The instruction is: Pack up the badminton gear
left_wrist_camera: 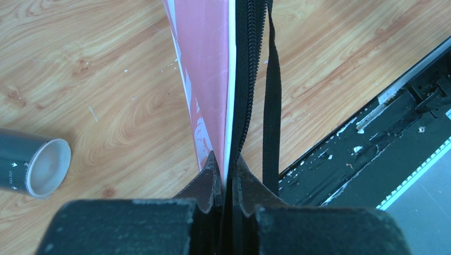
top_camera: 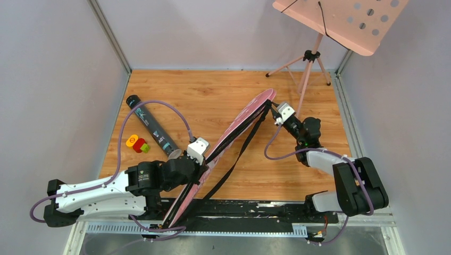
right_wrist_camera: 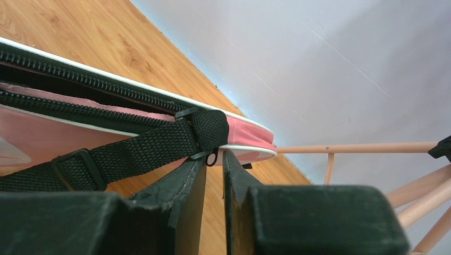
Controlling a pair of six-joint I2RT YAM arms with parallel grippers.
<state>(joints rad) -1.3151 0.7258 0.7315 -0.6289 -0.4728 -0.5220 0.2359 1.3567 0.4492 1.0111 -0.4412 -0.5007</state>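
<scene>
Bag is held on edge over the desk, left claw pinching its zip seam to steady it, while right claw, nearly pressed together, brackets the zip pull at the far tip, presumably for zipping; grip unconfirmed.

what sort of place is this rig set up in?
Probably a lab test enclosure: a wood-grain tabletop walled by plain grey panels, with a black mounting rail along its near edge.

Left arm stretched low, left gripper pinched tight, right arm folded, right gripper jaws narrowly apart
</scene>
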